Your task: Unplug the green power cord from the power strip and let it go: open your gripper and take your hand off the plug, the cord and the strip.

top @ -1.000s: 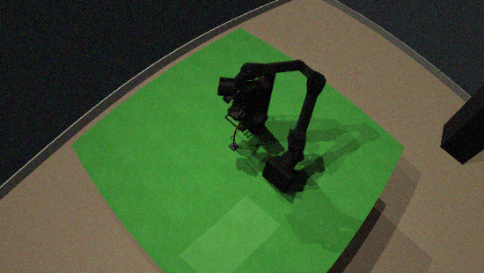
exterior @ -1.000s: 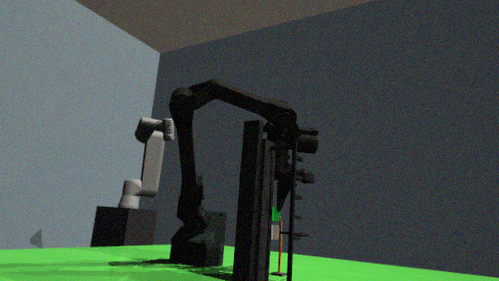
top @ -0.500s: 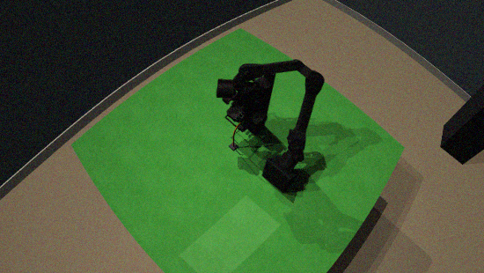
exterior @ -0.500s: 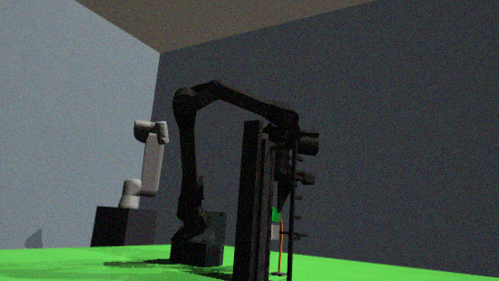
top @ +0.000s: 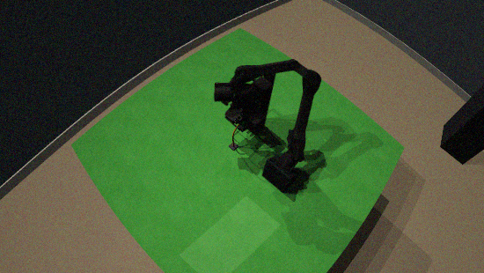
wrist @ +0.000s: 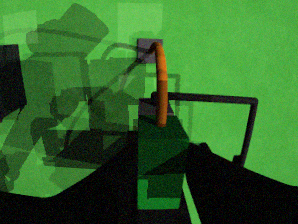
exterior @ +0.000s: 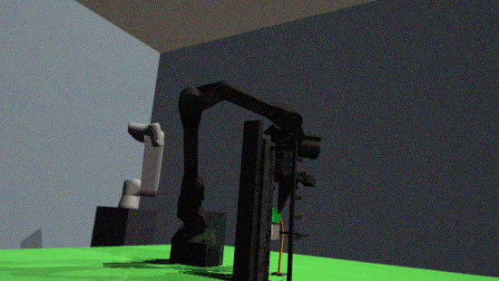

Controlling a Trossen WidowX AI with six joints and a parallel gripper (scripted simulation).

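Claw [wrist: 157,189]: pointing down and pinching the green plug [wrist: 158,156], one dark finger on each side of it in the wrist view.
Plug: a small, blocky green body, held at the low end of the arm [exterior: 236,101]; in the exterior view it shows as a green sliver [exterior: 275,216] just beside the tall dark upright [exterior: 254,199].
Cord: an orange cord [wrist: 161,83] leaves the far end of the plug and curves down to a small dark base [wrist: 148,48] on the green mat [top: 145,167].
Power strip: probably the tall dark upright next to the plug, though the view is too dim to make out any sockets or to tell whether the prongs are out.
Handling, plug: looks rigid and light, with flat sides that suit a squeeze across its width; smooth faces could slip if pulled at an angle, so a straight pull along the prongs seems best.
Handling, cord: thin and bendy, likely to trail and spring a little; a poor place to grab, since tugging it would strain the joint at the plug.
Hold point: mid-body of the plug, away from the cord end.
Surroundings: a thin dark frame [wrist: 249,125] stands near the plug, close enough to snag the cord; the floor [top: 396,66] shows brown around the mat.
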